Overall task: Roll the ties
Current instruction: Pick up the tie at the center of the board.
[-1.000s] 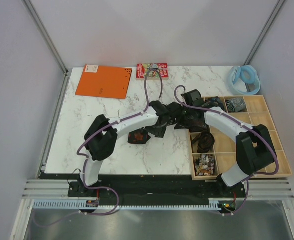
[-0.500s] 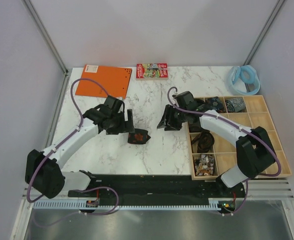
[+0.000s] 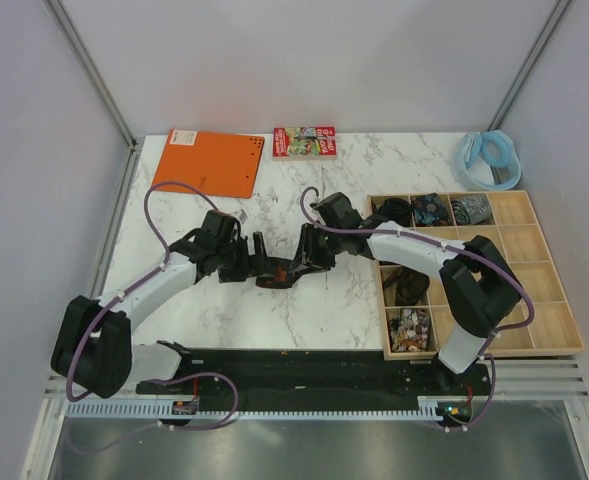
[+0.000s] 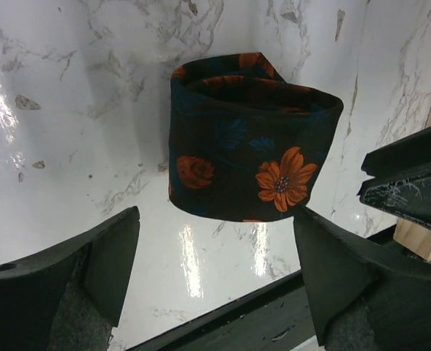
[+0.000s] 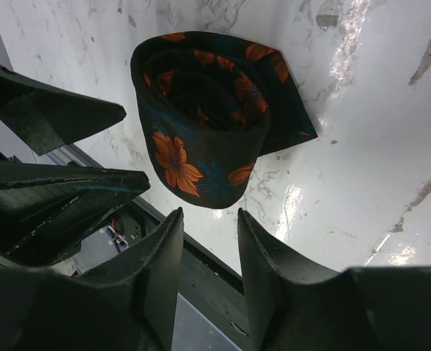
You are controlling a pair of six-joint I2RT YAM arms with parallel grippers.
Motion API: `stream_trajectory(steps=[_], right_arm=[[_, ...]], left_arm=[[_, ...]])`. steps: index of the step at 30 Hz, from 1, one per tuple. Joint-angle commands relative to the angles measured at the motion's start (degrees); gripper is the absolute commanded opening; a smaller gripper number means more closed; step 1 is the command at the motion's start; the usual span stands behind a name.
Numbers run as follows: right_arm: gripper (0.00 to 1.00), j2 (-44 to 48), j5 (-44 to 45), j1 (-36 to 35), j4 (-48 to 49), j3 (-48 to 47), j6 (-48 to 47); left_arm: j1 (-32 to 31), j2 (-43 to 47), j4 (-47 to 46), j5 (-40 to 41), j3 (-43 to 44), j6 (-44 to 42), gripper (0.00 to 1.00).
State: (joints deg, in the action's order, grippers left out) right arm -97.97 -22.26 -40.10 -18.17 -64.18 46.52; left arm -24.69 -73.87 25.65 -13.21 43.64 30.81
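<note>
Our left gripper [image 4: 215, 219] gapes wide at the rolled tie [image 4: 252, 139], our right gripper [image 5: 209, 216] barely parted and empty, so we should pinch the coil's sides evenly.

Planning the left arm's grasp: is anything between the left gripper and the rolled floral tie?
Nothing visible. The rolled floral tie stands alone on the marble table, straight ahead of the open left gripper; the right gripper is off to the tie's side, not between them.

Coiled tie [image 3: 277, 277] between left gripper [image 3: 255, 255] and right gripper [image 3: 298, 266], possibly touching.
</note>
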Motion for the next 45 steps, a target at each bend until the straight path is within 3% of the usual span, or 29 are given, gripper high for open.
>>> stream_trajectory(steps=[1,16,33,39,45], right_arm=[[0.43,-1.69,-1.47,-0.60,2.62,-2.70,0.59],[0.43,-6.61,-2.70,-0.77,3.06,-4.55,-0.38],[0.42,-12.85,-1.12,-0.77,3.76,-4.99,-1.26],[0.41,-14.79,-0.77,-0.68,4.46,-4.99,-1.43],[0.41,-16.63,-0.77,-0.51,5.34,-4.72,-1.43]], left_arm=[[0.87,-0.66,-8.15,-1.47,-2.32,-0.40,0.90],[1.04,-8.92,-22.21,-6.47,-7.25,2.15,0.84],[-0.09,-14.20,-28.71,-9.64,-7.16,6.81,0.70],[-1.33,-15.78,-30.30,-9.46,-7.43,7.34,0.62],[-1.50,-16.84,-32.94,-10.08,-8.22,7.34,0.45]])
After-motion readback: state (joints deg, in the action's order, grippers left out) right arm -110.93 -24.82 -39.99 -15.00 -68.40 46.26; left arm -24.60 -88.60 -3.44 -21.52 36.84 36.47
